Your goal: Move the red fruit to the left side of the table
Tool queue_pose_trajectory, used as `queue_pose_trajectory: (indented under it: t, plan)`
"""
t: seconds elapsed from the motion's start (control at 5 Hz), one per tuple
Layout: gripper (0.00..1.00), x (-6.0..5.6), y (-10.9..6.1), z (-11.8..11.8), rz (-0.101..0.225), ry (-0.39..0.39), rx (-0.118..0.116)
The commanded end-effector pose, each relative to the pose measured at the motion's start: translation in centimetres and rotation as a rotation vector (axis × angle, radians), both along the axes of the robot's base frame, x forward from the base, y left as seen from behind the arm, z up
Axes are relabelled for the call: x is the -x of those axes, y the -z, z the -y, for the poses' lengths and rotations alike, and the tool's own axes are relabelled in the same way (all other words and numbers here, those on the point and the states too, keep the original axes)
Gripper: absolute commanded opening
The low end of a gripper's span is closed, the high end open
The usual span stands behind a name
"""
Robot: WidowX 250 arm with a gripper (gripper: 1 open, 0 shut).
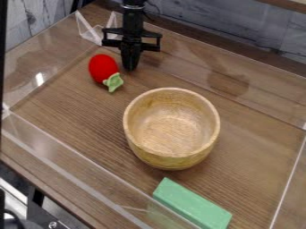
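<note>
The red fruit (104, 68) lies on its side on the surface (251, 116), at the far left, near the clear acrylic wall (36, 63). Its green leafy cap (114, 82) points toward the near side, roughly at the wooden bowl (173, 126). The tool (131, 63) hangs just to the right of the fruit, pointing steeply down, its dark fingers drawn together into one narrow stem with nothing between them. Whether the fingertips touch the fruit's right flank or only stand beside it cannot be told from this view.

The fruit looks like a small, hollow plastic toy: light, stiff and glossy, so probably slippery under hard pads. Its rounded body would roll or skid at a light nudge, and on smooth wood grain it should slide easily. With the fingers closed, the tool appears set up for pushing rather than picking; a sideways push against the widest part of the red body, low down, would likely send it leftward without tipping it. A push on the tapered end or on the cap would more likely spin it aside. If a grasp were wanted instead, the fat middle across its short axis seems the safest hold, the cap being thin and floppy-looking.

The bowl sits in the middle, well apart from the fruit, and a green rectangular block (191, 205) lies at the near edge.
</note>
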State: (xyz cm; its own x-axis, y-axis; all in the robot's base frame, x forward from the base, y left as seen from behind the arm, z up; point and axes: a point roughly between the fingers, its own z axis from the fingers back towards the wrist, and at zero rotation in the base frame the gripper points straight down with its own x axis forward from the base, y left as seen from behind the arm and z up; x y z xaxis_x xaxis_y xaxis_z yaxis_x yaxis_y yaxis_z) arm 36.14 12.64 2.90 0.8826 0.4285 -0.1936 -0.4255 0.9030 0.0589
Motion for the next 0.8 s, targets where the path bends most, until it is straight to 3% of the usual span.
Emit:
queue_pose_trajectory:
  t: [0.0,0.2,0.4,0.6]
  plan:
    - [0.00,-0.3,-6.5,-0.8,0.122,0.055,0.005]
    - [0.00,0.2,-9.3,-1.5,0.159,0.057,0.051]
    - [0.00,0.6,-10.0,-2.0,0.154,0.070,0.065]
    - [0.00,1.4,-9.0,-2.1,0.145,0.067,0.067]
